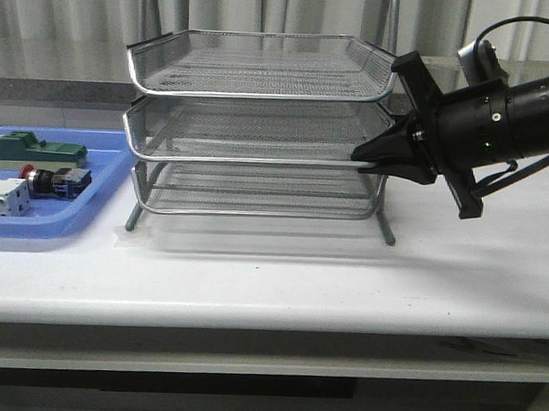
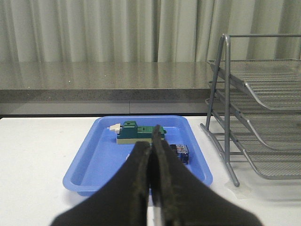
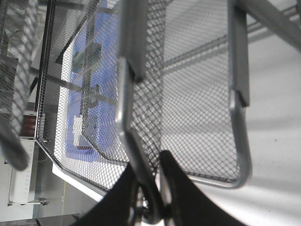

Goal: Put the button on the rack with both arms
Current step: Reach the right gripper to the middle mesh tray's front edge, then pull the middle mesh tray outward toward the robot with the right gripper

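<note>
The silver three-tier wire-mesh rack [image 1: 263,93] stands mid-table. My right gripper [image 1: 363,160] is at its right side, shut on the chrome rim of the middle tier; in the right wrist view the gripper [image 3: 150,165] pinches the rim wire of the rack [image 3: 188,94]. The button [image 1: 45,179], with its red cap and dark body, lies on its side in the blue tray [image 1: 98,195] at the left. My left gripper [image 2: 153,141] is shut and empty, high over the table and well back from the tray [image 2: 103,160]. It hides most of the button [image 2: 181,152]. The rack [image 2: 263,117] is to its right.
A green-and-beige block [image 1: 31,147] lies at the back of the tray, also in the left wrist view [image 2: 136,133]. A white switch block [image 1: 0,198] lies at the tray's front left. A grey ledge and curtains are behind the table.
</note>
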You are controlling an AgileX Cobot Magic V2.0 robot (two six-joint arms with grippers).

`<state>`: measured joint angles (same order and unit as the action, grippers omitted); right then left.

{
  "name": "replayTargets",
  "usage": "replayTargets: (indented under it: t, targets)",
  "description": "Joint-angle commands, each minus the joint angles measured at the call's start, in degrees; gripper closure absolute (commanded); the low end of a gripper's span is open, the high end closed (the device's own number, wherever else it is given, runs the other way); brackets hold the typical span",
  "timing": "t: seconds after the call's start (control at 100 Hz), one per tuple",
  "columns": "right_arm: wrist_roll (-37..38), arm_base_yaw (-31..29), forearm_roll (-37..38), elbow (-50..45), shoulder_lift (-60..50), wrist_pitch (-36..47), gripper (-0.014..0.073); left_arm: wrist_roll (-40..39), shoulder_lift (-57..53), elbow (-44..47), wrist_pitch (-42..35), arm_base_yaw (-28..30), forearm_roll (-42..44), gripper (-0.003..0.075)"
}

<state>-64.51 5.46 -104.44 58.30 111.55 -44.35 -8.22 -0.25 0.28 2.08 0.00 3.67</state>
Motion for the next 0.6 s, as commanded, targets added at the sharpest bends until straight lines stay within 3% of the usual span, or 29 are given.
replayTargets:
  t: [0.0,0.59]
  targets:
    - [-0.97,0.11,0.75,-1.41,-3.39,-5.17,0.0659,-0.37,-1.73,1.83,-4.83,-0.11,-0.23,0.0741]
    - [-10.24,0.11,0.4,-23.37,-14.74,-9.2,0.0659,-0.37,-1.73,1.83,-4.83,-0.11,-0.23,0.0741]
